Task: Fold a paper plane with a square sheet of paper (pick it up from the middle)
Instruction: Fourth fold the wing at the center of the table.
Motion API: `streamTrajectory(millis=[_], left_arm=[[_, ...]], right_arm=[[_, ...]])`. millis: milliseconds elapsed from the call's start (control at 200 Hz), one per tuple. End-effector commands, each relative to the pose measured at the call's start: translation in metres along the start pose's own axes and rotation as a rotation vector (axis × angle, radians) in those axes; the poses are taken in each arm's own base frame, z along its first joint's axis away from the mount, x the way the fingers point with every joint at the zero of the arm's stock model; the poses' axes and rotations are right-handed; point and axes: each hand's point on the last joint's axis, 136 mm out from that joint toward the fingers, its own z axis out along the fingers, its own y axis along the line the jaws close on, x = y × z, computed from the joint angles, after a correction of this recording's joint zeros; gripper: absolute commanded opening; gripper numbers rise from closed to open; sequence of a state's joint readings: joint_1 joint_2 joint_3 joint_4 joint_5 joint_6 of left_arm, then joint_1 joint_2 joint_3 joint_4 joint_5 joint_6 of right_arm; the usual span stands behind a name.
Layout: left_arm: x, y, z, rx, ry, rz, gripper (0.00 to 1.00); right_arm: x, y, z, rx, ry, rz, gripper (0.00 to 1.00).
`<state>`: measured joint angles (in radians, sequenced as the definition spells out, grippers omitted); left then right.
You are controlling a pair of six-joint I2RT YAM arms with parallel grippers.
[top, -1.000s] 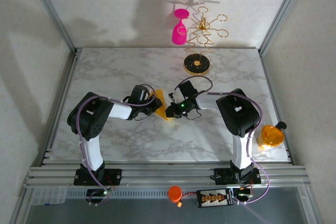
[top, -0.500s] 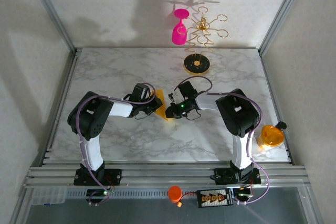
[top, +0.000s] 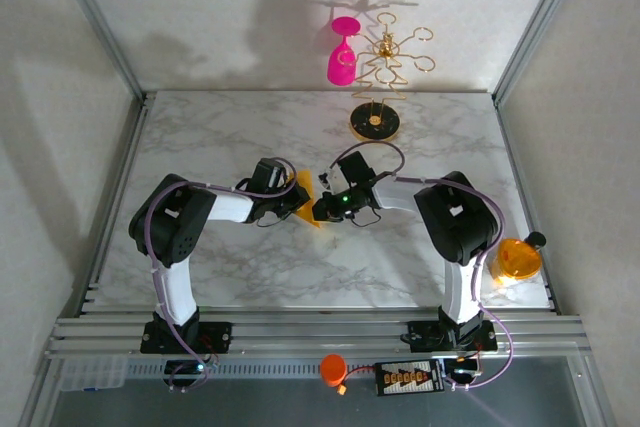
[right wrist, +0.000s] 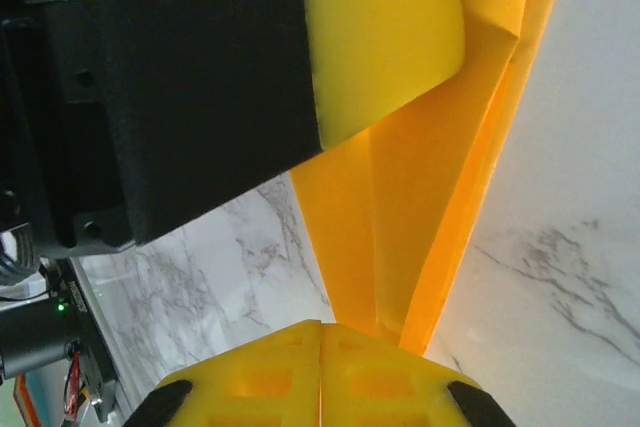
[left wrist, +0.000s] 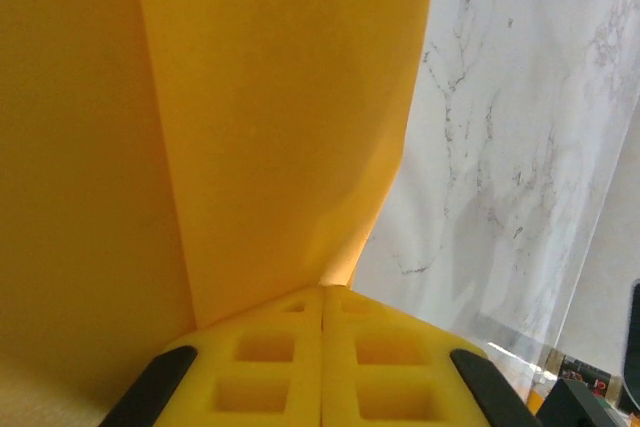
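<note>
The right end effector has shifted slightly toward the left end effector. Both stay clamped on the square sheet of paper, probably tightening a crease.

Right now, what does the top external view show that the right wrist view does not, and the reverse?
Top view, not the wrist view: the pink wine glass, the gold stand and the orange jar at the table's right edge. Right wrist view, not the top view: the creases and stacked layers of the orange-yellow paper, running into the shut right pincer. Shared: the paper and the marble table.
</note>
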<state>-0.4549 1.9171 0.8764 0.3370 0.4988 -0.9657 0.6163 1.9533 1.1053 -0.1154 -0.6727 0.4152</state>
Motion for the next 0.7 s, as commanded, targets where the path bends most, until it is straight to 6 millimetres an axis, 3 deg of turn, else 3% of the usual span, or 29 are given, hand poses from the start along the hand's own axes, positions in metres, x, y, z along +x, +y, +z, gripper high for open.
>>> streamTrajectory(millis=[0, 486, 581, 696], left_arm=[[0.025, 0.080, 0.007, -0.258, 0.055, -0.088, 0.06], [0.025, 0.076, 0.007, -0.249, 0.057, -0.097, 0.06], [0.026, 0.078, 0.007, -0.254, 0.057, -0.098, 0.06], [0.026, 0.078, 0.007, -0.255, 0.059, -0.099, 0.06]], right_arm=[[-0.003, -0.003, 0.009, 0.016, 0.004, 0.009, 0.09], [0.023, -0.028, 0.021, 0.083, 0.078, 0.057, 0.09], [0.020, -0.023, 0.017, 0.078, 0.067, 0.046, 0.09], [0.006, -0.002, 0.004, 0.044, 0.014, 0.002, 0.09]])
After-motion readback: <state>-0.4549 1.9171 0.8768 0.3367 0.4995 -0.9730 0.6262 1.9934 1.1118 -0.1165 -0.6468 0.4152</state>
